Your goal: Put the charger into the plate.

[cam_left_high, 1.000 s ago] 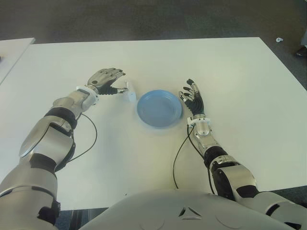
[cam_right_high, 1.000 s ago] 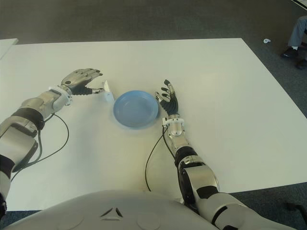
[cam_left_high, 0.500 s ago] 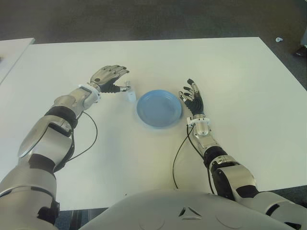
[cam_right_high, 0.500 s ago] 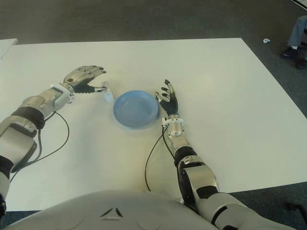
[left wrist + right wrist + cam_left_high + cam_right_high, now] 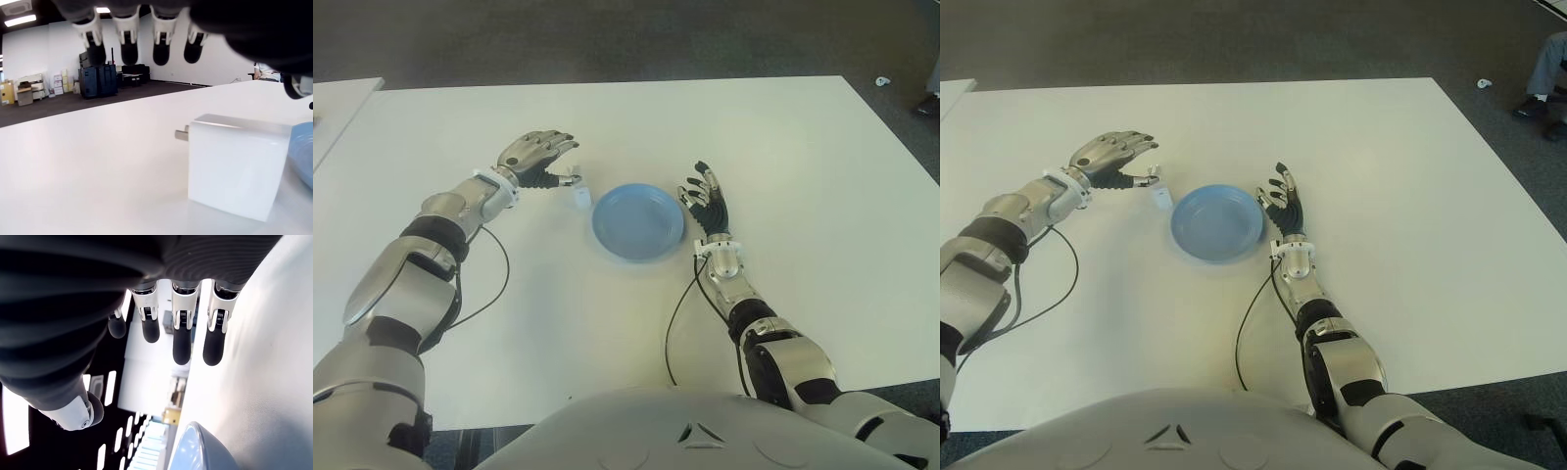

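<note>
Two hands show over the white bench (image 5: 783,147). Nearest, the right hand (image 5: 706,201) is beside the right edge of the blue plate (image 5: 638,220), fingers spread and holding nothing. Farther, the left hand (image 5: 540,159) hovers with loose fingers (not gripping) just beside the white charger (image 5: 580,197), which stands on the bench at the plate's left rim, outside it.

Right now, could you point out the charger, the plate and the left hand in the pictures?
charger (image 5: 237,169), left wrist view, on its white front face.
plate (image 5: 637,221), left eye view, on the bare blue middle.
left hand (image 5: 537,160), left eye view, on the middle of the hand.
</note>
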`<move>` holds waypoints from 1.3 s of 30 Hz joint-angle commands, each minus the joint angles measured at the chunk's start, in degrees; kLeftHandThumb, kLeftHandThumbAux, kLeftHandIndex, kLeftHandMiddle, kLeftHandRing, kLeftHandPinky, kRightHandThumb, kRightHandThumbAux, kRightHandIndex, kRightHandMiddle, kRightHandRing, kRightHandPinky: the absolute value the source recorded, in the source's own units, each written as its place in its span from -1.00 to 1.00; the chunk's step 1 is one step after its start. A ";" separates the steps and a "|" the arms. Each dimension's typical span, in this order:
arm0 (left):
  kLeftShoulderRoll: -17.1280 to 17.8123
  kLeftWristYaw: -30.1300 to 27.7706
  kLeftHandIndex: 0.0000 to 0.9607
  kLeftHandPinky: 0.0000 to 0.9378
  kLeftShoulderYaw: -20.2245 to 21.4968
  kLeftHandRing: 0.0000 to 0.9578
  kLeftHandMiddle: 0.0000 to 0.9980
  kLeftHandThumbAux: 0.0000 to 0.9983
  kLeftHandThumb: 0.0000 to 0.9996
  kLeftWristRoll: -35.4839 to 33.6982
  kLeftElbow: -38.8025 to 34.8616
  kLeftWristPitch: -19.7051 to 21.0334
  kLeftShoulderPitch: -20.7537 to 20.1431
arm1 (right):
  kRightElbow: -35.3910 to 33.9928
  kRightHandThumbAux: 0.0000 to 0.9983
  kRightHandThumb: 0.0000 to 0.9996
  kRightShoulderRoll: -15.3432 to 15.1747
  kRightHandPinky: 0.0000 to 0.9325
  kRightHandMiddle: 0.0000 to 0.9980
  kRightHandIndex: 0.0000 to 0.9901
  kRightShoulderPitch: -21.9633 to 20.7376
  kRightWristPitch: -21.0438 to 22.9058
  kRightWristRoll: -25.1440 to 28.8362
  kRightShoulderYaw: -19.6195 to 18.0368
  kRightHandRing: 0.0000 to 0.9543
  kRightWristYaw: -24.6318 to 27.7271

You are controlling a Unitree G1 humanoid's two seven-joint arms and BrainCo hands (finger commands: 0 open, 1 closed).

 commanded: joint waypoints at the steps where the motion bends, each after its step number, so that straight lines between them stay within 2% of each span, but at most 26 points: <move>1: 0.64 -1.92 -1.00 -1.00 0.47 -1.00 -1.00 -0.74 -0.44 0.15 -1.27 -0.22 1.80 | 6.17 0.32 -1.00 1.46 -0.45 -0.77 -1.00 6.78 5.53 -0.84 0.75 -0.58 0.45; 23: 0.49 -6.14 -1.00 -1.00 2.33 -1.00 -1.00 -0.72 -0.47 -0.24 -4.52 1.62 3.94 | 6.20 0.30 -1.00 1.32 -0.44 -0.70 -1.00 6.80 5.54 -1.35 0.73 -0.50 -0.17; 39: -2.60 -8.55 -1.00 -1.00 3.83 -1.00 -1.00 -0.75 -0.51 -1.77 -3.32 6.63 5.66 | 6.30 0.28 -1.00 1.23 -0.47 -0.71 -1.00 6.52 5.76 -1.51 0.73 -0.53 -0.08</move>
